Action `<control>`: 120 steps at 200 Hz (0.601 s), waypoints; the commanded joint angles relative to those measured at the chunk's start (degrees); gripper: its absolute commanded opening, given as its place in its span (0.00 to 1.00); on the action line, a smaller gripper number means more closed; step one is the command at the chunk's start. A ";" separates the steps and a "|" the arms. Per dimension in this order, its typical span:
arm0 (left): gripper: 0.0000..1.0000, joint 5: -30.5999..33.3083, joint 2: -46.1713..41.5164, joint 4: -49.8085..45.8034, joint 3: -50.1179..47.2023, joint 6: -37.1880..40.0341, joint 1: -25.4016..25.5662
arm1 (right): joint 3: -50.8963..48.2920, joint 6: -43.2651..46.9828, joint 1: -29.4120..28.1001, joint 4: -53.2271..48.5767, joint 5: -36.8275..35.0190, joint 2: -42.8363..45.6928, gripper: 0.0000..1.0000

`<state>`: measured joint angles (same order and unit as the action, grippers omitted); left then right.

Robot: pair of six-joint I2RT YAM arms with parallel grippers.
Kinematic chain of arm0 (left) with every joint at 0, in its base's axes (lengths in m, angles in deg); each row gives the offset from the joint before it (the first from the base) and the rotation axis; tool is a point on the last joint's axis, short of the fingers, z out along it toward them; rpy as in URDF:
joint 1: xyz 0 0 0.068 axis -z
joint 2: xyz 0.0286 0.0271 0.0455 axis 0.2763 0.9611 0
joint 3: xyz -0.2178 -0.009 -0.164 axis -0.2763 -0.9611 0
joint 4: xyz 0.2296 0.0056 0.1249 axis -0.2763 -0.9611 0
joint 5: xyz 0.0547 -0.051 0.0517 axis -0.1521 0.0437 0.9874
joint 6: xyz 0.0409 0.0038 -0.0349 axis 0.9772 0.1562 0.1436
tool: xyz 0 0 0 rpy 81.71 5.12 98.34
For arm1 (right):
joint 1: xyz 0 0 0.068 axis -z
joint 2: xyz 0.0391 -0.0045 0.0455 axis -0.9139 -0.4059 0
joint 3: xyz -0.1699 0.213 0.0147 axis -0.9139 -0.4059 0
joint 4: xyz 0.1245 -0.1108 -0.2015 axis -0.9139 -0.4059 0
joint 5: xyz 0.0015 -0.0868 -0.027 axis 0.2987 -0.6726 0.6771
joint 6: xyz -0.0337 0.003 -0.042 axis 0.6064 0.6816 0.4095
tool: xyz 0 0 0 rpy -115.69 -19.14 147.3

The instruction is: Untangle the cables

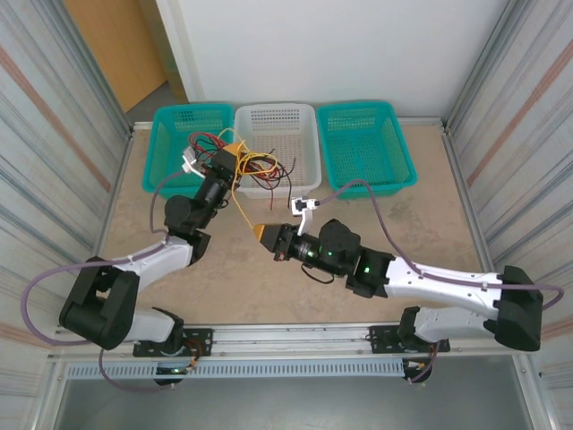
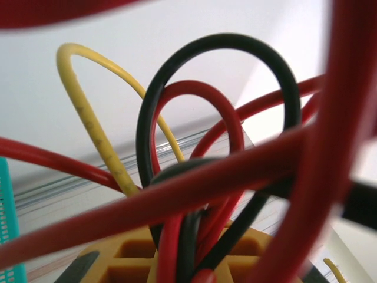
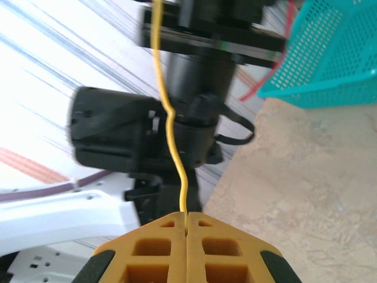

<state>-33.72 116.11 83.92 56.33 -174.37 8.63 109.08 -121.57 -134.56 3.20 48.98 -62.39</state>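
A tangle of thin red, black and yellow cables sits over the near left corner of the white perforated plastic basket. That basket stands at the far edge of the beige worktop, with a teal plastic basket to its left and another teal basket to its right. The left pincer is raised where the left teal basket meets the white one, its tips in the tangle. From its wrist, the orange fingers sit close on either side of a bunch of red and black strands. They appear clamped on that bunch, though the close blur makes this hard to be sure of. Loops of red, black and yellow arch above the fingers. A single yellow strand runs from the tangle towards the middle of the worktop, slightly wavy, to the right pincer. That pincer's orange fingers are pressed together on the strand's end.
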 commanded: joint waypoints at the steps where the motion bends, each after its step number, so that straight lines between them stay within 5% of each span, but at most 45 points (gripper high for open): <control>1: 0.00 1.35 0.85 4.03 -0.50 1.63 -1.09 | 3.91 6.15 -2.54 -7.02 -5.50 2.94 0.00; 54: 0.00 -1.81 1.76 4.04 -3.03 2.35 -1.06 | 13.12 13.72 -1.05 -19.27 -9.10 6.42 0.00; 120: 0.00 -5.21 0.86 4.02 -8.14 3.56 -0.85 | 23.79 15.07 11.92 -25.75 1.53 5.66 0.00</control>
<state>-37.29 117.62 85.10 50.00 -172.99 8.28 128.88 -109.03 -125.45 -21.08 46.78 -57.41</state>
